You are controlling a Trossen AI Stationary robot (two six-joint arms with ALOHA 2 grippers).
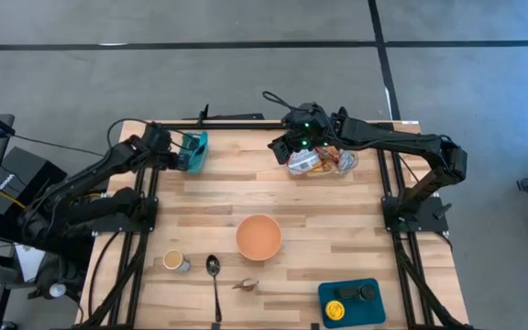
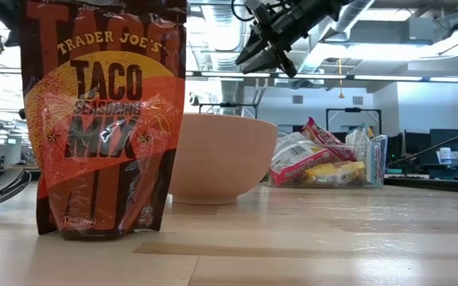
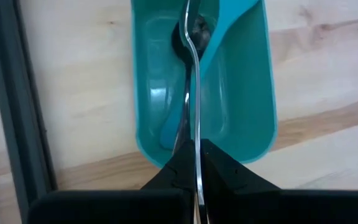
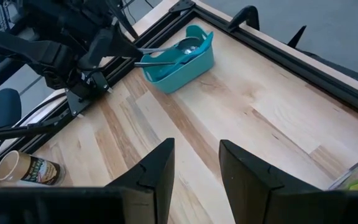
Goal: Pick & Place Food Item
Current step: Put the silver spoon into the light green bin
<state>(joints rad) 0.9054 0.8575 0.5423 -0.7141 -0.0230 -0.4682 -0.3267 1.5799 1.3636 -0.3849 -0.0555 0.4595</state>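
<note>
A teal bin (image 1: 195, 151) stands at the table's far left. My left gripper (image 3: 197, 146) is beside it, shut on a metal spoon (image 3: 191, 74) whose bowl end lies inside the bin. My right gripper (image 4: 196, 146) hangs open and empty above a clear container of snack packets (image 1: 324, 163) at the far right. A Taco Mix packet (image 2: 106, 119) stands upright on its bottom edge near the front edge. An orange bowl (image 1: 258, 236) rests mid-table. My left gripper pinches the metal spoon's handle (image 3: 197, 134) between its two fingers, which lie along it. It comes from the table's left side, slanting down. The spoon runs forward out of the fingers, and its bowl end (image 3: 194, 28) reaches down into the teal bin.
A paper cup (image 1: 174, 261) and a second spoon (image 1: 214, 275) lie near the front left. A dark teal tray (image 1: 374, 310) with a yellow and a black item sits at the front right. Bare wood lies between the bin and the bowl.
</note>
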